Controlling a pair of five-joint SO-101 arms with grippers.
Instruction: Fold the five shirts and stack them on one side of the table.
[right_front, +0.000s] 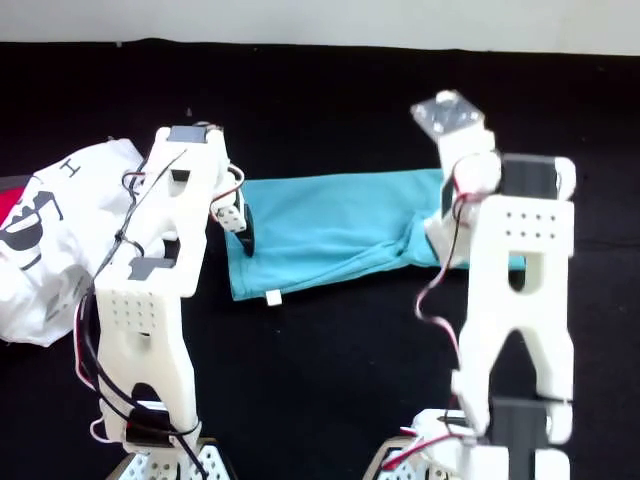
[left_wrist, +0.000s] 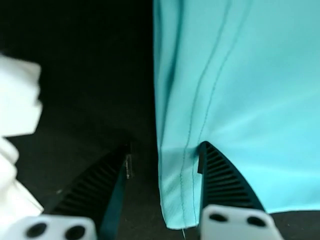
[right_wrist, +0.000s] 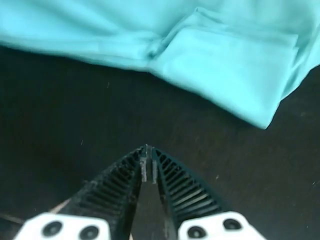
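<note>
The black bench (right_front: 330, 390) is meeting a pale wall (right_front: 300, 18) behind; the teal shirt (right_front: 330, 225) is lying mid-bench; the left hand (left_wrist: 165, 152) is straddling its hem, spread; the right hand (right_wrist: 148, 152) is hovering nearby, pressed together

Both arms are white printed plastic. The left arm (right_front: 150, 310) and the right arm (right_front: 520, 270) are made of forked, bracket-like links, each with a grid of small holes (right_front: 135, 312) on a flat plate. Black servo motors (right_front: 530, 175) sit at the joints. Thin red, white and black cables (right_front: 422, 298) loop along the links. The left gripper (left_wrist: 165, 150) and the right gripper (right_wrist: 148, 152) have black, ribbed, wedge-shaped fingers (right_wrist: 180, 185) on white bases with dark round screw holes (right_wrist: 196, 231).
</note>
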